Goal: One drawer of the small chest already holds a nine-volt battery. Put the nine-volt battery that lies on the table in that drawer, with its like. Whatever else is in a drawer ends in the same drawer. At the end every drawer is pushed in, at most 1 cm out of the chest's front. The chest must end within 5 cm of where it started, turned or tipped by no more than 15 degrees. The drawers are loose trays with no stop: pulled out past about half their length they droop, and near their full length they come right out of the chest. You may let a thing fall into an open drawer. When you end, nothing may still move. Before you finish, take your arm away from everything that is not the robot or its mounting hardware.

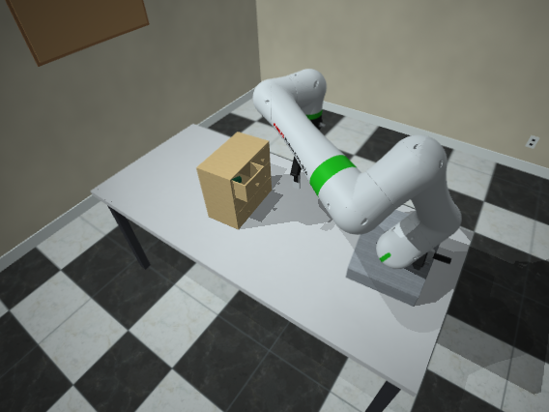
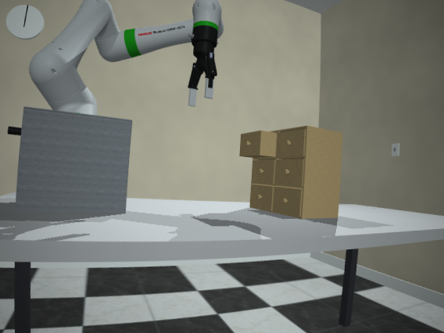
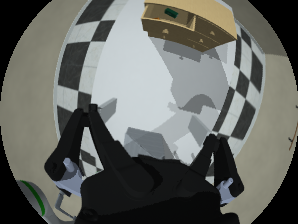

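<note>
The small wooden chest [image 1: 230,186] stands on the table's far left part, with six drawers in its front [image 2: 277,172]. Its top left drawer [image 2: 258,143] is pulled partly out, and the other drawers sit pushed in. A small dark green thing [image 1: 237,179] lies in the open drawer and also shows in the wrist view [image 3: 170,14]. My gripper [image 2: 200,95] is open and empty. It points down, high above the table and to the right of the chest's front. I see no loose nine-volt battery on the table in any view; the arm hides part of the table.
The arm's grey base block [image 1: 391,271] stands at the table's right end, and also shows in the exterior view [image 2: 72,160]. The arm's long link [image 1: 309,155] crosses above the table to the right of the chest. Walls stand close behind the table.
</note>
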Motion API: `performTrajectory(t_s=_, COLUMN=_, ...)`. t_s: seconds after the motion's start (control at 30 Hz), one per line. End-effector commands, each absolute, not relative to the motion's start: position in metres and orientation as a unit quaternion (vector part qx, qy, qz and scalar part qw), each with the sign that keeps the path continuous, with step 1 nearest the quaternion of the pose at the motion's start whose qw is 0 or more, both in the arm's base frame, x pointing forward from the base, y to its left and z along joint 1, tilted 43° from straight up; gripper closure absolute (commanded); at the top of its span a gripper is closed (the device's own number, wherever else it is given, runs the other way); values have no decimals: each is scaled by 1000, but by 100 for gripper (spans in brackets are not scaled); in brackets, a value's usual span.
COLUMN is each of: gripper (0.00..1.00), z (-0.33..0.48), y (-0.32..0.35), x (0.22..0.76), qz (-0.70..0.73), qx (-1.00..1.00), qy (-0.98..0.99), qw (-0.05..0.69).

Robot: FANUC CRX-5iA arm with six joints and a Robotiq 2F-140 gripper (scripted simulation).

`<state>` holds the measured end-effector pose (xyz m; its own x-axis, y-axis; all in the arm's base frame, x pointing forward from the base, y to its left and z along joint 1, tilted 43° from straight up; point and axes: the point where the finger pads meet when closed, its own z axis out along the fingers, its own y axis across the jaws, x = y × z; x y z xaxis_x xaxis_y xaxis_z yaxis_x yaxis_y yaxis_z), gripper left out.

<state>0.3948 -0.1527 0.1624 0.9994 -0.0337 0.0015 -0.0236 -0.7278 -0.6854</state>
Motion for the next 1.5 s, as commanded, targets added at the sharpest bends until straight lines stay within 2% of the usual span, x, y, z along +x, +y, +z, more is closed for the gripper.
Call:
performTrajectory(t_s=0.0, gripper=0, z=165, y=-147, x=378, qz=-7, qx=-929, qy=15, qw=369)
performTrajectory(t_s=0.57, gripper=0, z=167, y=-142, x=368, qz=-13, qx=-929, qy=17, qw=369)
performTrajectory(t_s=0.97, gripper=0, z=159, y=-135, x=379, qz=-73, qx=-926, qy=41, qw=367)
performTrajectory(t_s=1.47, gripper=0, z=132, y=-111, x=417, qz=-279, qx=-886, qy=122, qw=349)
